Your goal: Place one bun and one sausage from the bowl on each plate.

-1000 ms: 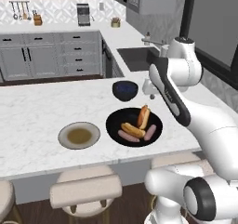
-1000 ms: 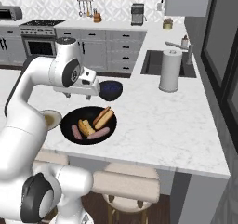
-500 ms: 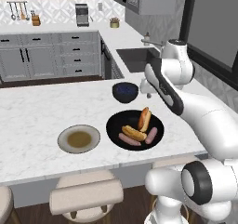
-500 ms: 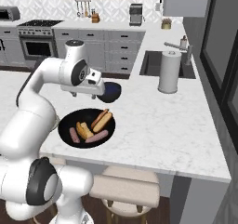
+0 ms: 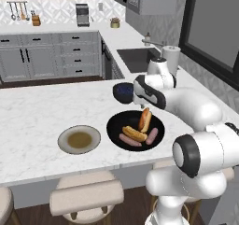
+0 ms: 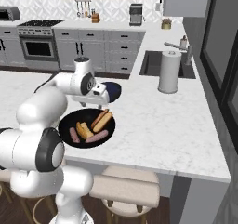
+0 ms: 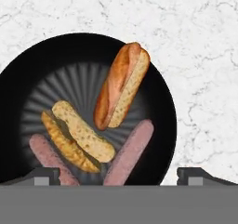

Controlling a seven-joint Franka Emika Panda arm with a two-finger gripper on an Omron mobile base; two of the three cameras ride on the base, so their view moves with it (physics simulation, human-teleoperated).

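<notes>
The wide black bowl [image 7: 69, 51] holds two buns and two sausages. One bun [image 7: 122, 86] leans up on its edge; the other bun [image 7: 76, 137] lies flat beside a pink sausage [image 7: 130, 155], with a second sausage [image 7: 46, 155] at the left. My gripper [image 7: 120, 174] hangs open just above the bowl's back part, nothing between its fingertips [image 7: 44, 174]. From the base, the bowl [image 5: 116, 126] sits near the counter's front edge, and the gripper [image 6: 98, 106] hovers over its back rim. A grey-rimmed plate with an olive-brown centre [image 5: 79, 139] lies bare, left of the bowl.
A smaller dark blue bowl [image 5: 123, 91] stands just behind the black bowl, close to my hand. A paper towel roll [image 6: 168, 72] and a sink [image 6: 153, 62] are at the back right. Stools [image 5: 86, 193] line the counter's front edge.
My hand has come down and forward to just over the black bowl. The jaws stayed open; the food has not moved.
</notes>
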